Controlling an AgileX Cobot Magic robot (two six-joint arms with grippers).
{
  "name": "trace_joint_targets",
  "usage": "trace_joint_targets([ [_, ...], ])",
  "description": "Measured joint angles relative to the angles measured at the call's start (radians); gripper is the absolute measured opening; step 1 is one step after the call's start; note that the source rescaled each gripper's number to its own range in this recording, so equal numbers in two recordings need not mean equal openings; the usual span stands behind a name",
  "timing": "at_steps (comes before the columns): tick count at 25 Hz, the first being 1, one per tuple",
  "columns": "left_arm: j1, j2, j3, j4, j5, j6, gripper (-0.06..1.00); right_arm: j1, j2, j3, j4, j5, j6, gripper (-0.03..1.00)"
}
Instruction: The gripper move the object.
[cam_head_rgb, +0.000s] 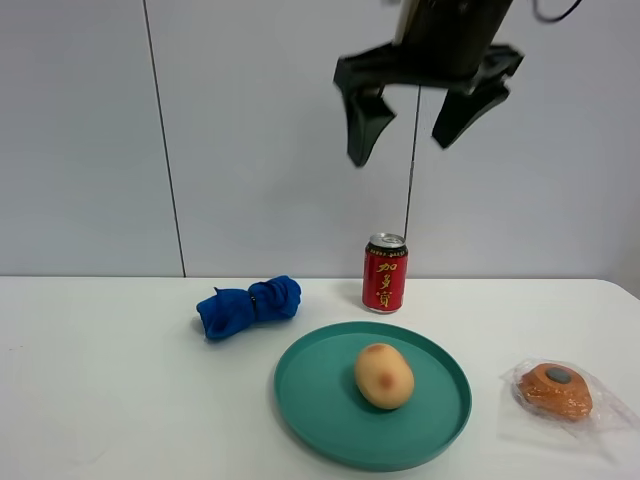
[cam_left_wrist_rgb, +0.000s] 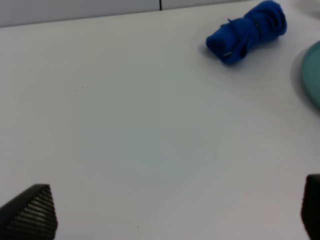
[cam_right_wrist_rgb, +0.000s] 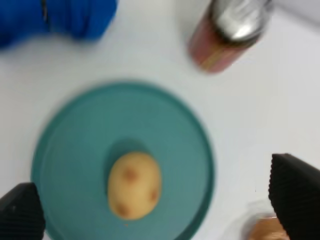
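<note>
My right gripper (cam_head_rgb: 400, 150) hangs high above the white bench (cam_head_rgb: 100, 380), fingers released and spread wide, nothing between them. The object, a small tan-yellow egg-shaped ball with reddish blotches (cam_head_rgb: 384, 376), lies on the round teal plate (cam_head_rgb: 300, 400), near its centre, a touch toward 1 o'clock.

Key relation: the ball is almost straight below my right fingers. In the right wrist view one finger sits on each side of it, and its long axis runs crosswise to the line between them. So I'd judge the fingers would close on its narrow width, and a plain descent should do, with no twist needed.

Around the plate in the high view:
- The red drink can (cam_head_rgb: 385, 273) stands at 12 o'clock.
- The rolled blue cloth (cam_head_rgb: 248, 303) lies at 10 o'clock.
- The orange plastic-wrapped pastry (cam_head_rgb: 555, 390) lies at 3 o'clock.
- All are apart from the rim.

My left gripper (cam_left_wrist_rgb: 175, 200) is released too, with bare bench under it and the ball out of its view. The right arm is nearer.
</note>
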Motion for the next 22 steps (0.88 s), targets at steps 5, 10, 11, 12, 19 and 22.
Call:
trace_joint_targets([
  [5, 0.000, 0.000, 0.000, 0.000, 0.000, 0.000, 1.00, -0.057, -0.209, 0.000, -0.120, 0.047, 0.069, 0.89],
  [10, 0.000, 0.000, 0.000, 0.000, 0.000, 0.000, 1.00, -0.113, -0.410, 0.000, -0.303, 0.108, 0.091, 0.89],
  [11, 0.000, 0.000, 0.000, 0.000, 0.000, 0.000, 1.00, -0.121, -0.436, -0.001, -0.338, 0.130, 0.091, 0.89],
  [12, 0.000, 0.000, 0.000, 0.000, 0.000, 0.000, 1.00, -0.125, -0.464, -0.001, -0.367, 0.154, 0.091, 0.89],
  [19, 0.000, 0.000, 0.000, 0.000, 0.000, 0.000, 1.00, -0.130, -0.575, -0.001, -0.430, 0.203, 0.078, 0.89],
  [22, 0.000, 0.000, 0.000, 0.000, 0.000, 0.000, 1.00, -0.130, -0.611, -0.001, -0.433, 0.208, 0.031, 0.89],
])
